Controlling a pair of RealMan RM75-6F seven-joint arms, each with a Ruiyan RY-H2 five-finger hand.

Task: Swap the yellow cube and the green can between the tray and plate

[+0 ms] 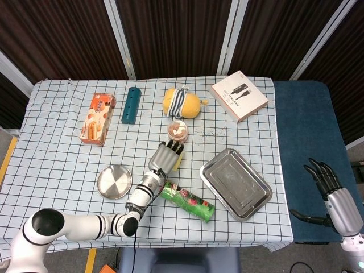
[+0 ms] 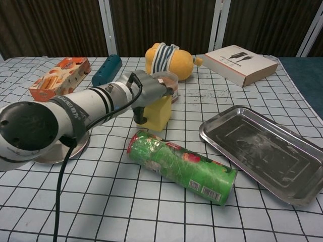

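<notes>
Left hand [image 2: 151, 91] is still open over the top of the yellow cube [image 2: 157, 113], which sits tilted on the bench [image 1: 57, 165] between the plate [image 1: 114, 181] and the tray [image 1: 235, 183], both empty. It looks like a light, stiff block with smooth faces, so I'd squeeze opposite flat sides. The green can [image 2: 181, 166] lies on its side just in front; it'll probably roll, so grab mid-body. Right hand [image 1: 327, 187] hangs off the bench, fingers spread, holding nothing.

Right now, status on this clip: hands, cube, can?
Left robot hand still open at yellow cube, on the table. Right robot hand open, off to the side. Green can lying on table; tray and plate empty.
</notes>
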